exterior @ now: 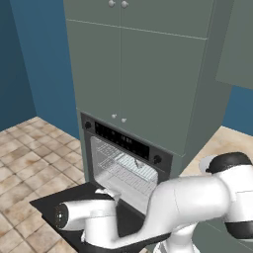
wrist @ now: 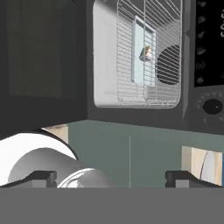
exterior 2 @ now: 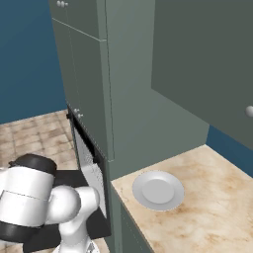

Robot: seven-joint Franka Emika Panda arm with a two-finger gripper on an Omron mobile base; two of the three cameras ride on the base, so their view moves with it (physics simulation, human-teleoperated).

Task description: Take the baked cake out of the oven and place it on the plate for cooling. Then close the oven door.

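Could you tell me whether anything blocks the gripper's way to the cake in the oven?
Nothing visible does. The oven door is down and the open gripper faces the cavity. The cake sits on a pale tray on a wire rack, with open space in front of it.

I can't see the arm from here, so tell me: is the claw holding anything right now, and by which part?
Nothing is held. The claw is open and empty, and the baked cake sits on the tray inside the oven.
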